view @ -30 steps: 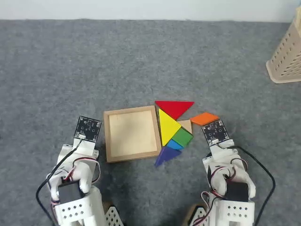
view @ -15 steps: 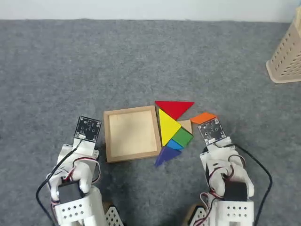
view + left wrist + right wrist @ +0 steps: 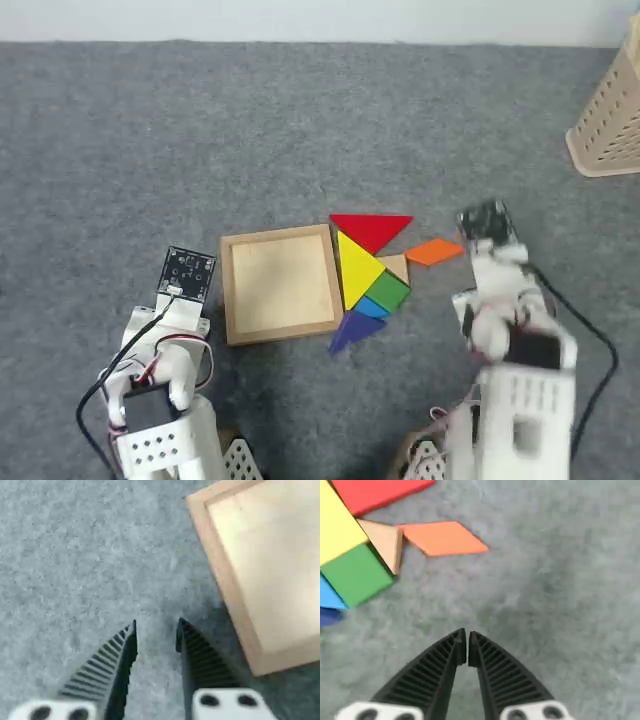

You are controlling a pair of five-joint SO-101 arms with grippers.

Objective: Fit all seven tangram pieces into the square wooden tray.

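Observation:
The square wooden tray lies empty at the table's middle. Beside its right edge, seven pieces cluster on the carpet: red triangle, yellow triangle, tan triangle, green square, blue triangle, purple triangle and orange parallelogram. My right gripper hangs shut and empty over bare carpet, short of the orange parallelogram and tan triangle. My left gripper is open just above the carpet, beside the tray's corner.
A cream slotted basket stands at the far right edge. The right arm rises right of the pieces, and the left arm sits left of the tray. Grey carpet stretches beyond the pieces.
The right arm has lifted and swung away to the right, so its wrist now stands beyond the orange parallelogram. The left arm and the pieces have not moved.

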